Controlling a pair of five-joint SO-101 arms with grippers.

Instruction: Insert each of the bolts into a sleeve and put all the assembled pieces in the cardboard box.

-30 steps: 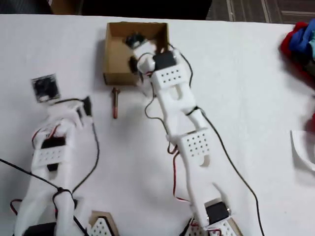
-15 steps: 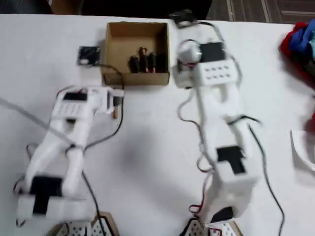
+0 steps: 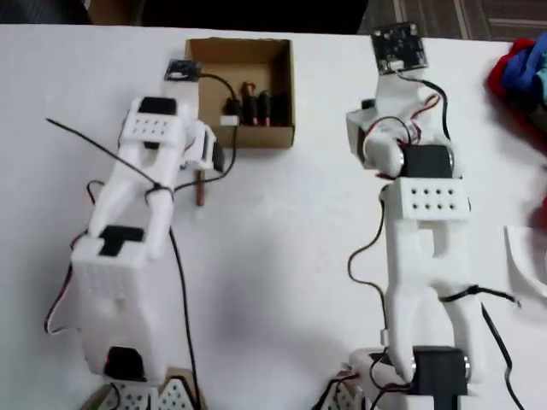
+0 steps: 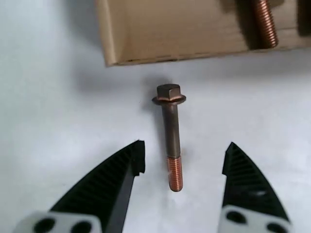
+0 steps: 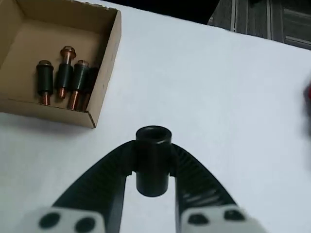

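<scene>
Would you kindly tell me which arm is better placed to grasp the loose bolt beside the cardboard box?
Left: the left gripper hangs open over the bolt, straddling it. The right gripper is shut on a black sleeve, farther off.

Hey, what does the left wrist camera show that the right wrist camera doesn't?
Left wrist alone: a loose bolt on the table, between the fingers of the open left gripper. Right wrist alone: a sleeve clamped in the right gripper. Both: the box with assembled pieces inside, all three in the right wrist view, and the table.
</scene>
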